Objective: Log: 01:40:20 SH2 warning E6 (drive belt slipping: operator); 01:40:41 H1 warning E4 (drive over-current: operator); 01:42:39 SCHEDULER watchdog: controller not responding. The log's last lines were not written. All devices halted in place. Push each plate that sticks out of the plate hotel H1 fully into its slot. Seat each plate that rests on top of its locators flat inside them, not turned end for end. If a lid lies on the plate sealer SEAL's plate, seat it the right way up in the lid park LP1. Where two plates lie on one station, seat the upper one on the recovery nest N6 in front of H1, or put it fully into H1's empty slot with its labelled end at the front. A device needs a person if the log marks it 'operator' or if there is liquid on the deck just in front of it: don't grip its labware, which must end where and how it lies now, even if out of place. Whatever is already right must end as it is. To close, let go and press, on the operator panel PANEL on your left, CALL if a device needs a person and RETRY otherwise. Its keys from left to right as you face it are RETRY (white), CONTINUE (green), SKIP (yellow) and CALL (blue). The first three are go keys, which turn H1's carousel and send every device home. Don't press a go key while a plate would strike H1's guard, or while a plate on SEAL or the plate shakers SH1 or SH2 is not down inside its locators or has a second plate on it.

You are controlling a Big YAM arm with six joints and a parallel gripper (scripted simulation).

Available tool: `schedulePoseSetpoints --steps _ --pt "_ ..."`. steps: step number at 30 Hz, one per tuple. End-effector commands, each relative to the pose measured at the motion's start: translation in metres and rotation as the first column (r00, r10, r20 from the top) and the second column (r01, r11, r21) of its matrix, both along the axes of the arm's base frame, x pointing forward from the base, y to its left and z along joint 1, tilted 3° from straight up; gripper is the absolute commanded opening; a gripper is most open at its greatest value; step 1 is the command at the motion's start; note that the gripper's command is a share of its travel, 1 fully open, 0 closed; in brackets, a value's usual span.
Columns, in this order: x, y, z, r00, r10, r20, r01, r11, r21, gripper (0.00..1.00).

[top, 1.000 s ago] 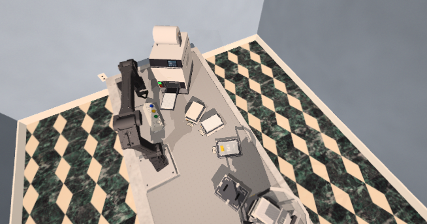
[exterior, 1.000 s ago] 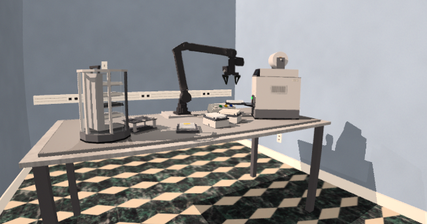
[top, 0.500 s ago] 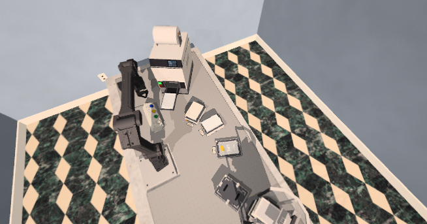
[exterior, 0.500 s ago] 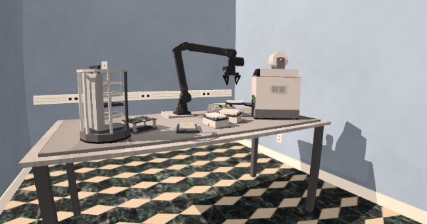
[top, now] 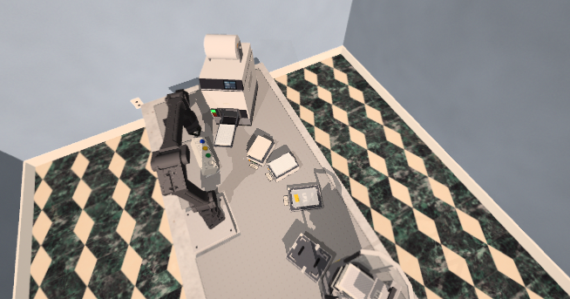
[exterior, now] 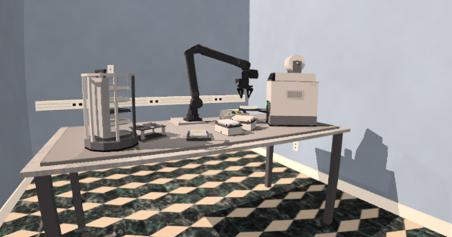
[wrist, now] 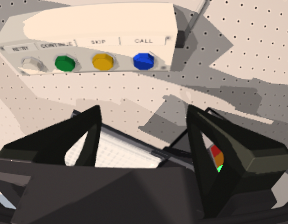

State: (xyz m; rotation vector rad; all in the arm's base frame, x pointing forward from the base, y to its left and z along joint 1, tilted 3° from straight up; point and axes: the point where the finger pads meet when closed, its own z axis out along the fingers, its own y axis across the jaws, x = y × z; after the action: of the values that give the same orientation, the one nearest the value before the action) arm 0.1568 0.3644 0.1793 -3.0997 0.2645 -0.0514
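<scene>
The operator panel PANEL (wrist: 95, 36) lies just ahead of my gripper (wrist: 144, 112) in the wrist view, with its white (wrist: 31, 64), green (wrist: 64, 63), yellow (wrist: 103, 62) and blue (wrist: 144, 60) keys in a row. The gripper is partly open and holds nothing. It hangs well above the deck (exterior: 245, 92), between the panel (top: 204, 154) and the sealer SEAL (top: 227, 87). A white plate (top: 225, 134) lies on SEAL's tray, and part of it shows below my fingers. The hotel H1 (exterior: 108, 110) stands at the far end of the table.
Two shakers with white plates (top: 260, 148) (top: 282, 165) stand right of the sealer tray. A dark-framed station holds a grey piece with a yellow label (top: 305, 197). A dark, empty nest (top: 310, 255) stands in front of H1 (top: 366, 279).
</scene>
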Motion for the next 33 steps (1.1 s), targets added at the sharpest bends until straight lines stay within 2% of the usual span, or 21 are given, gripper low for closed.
schedulePoseSetpoints --steps 1,3,6,8,11,12,20,22,33 --pt "0.007 0.001 -0.019 1.0 -0.005 -0.003 0.005 1.0 0.001 0.66" --pt "0.007 0.001 -0.029 1.0 -0.005 -0.003 0.005 1.0 0.001 0.62" --pt "0.007 0.001 -0.032 1.0 -0.007 -0.001 0.007 1.0 0.005 0.6" --pt "0.007 0.002 -0.044 1.0 -0.005 -0.003 0.005 1.0 0.001 0.56" --pt "0.007 0.001 -0.035 1.0 -0.007 0.006 0.007 1.0 0.022 0.5" --pt "0.006 0.01 -0.027 1.0 -0.002 0.012 0.001 0.999 0.032 0.48" --pt "0.006 0.01 -0.027 1.0 -0.002 0.012 0.001 0.999 0.032 0.32" --pt "0.006 0.01 -0.027 1.0 -0.002 0.012 0.001 0.999 0.032 0.32" --pt "0.006 0.01 -0.027 1.0 -0.002 0.012 0.001 0.999 0.032 0.1"
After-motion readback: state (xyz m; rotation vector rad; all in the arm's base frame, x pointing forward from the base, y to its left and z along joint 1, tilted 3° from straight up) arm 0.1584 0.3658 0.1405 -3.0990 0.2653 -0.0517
